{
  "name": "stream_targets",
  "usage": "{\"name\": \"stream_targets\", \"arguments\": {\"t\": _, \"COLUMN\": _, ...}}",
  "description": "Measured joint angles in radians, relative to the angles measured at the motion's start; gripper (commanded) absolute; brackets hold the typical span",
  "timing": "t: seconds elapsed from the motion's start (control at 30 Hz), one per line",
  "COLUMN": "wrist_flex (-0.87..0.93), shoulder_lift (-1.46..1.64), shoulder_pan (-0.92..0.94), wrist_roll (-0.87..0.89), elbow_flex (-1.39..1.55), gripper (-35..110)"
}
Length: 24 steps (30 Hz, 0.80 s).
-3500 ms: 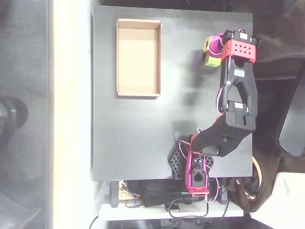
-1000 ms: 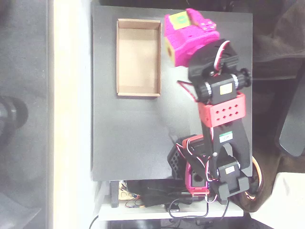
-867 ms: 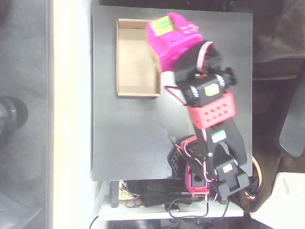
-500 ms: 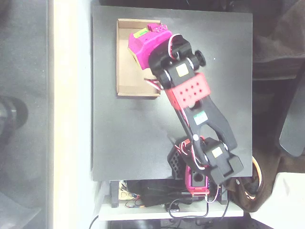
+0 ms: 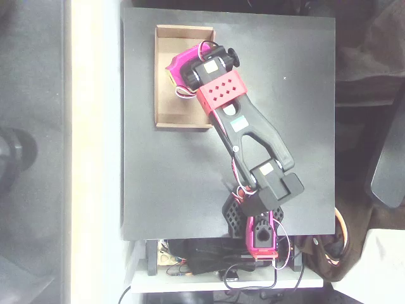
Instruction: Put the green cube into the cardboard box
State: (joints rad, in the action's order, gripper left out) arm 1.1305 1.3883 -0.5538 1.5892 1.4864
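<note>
Where the black table [image 5: 171, 177] meets pale floor [image 5: 95, 152], the gripper [image 5: 173, 68] dips inside the cardboard box [image 5: 166, 107]; its opening is hidden, the green cube unseen; a chair [image 5: 387, 171] stands right.

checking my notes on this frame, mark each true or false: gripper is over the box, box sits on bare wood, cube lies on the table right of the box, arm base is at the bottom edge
1. The gripper is over the cardboard box. True.
2. The box sits on bare wood. False: it sits on a black table.
3. The green cube lies on the table right of the box. False: no cube lies there.
4. The arm base is at the table's bottom edge in the overhead view. True.
</note>
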Motion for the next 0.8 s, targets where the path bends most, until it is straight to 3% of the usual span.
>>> {"name": "stream_targets", "arguments": {"t": 0.8, "wrist_flex": -0.002, "shoulder_lift": -0.158, "shoulder_pan": 0.0, "wrist_roll": 0.0, "elbow_flex": 0.002, "gripper": 13}}
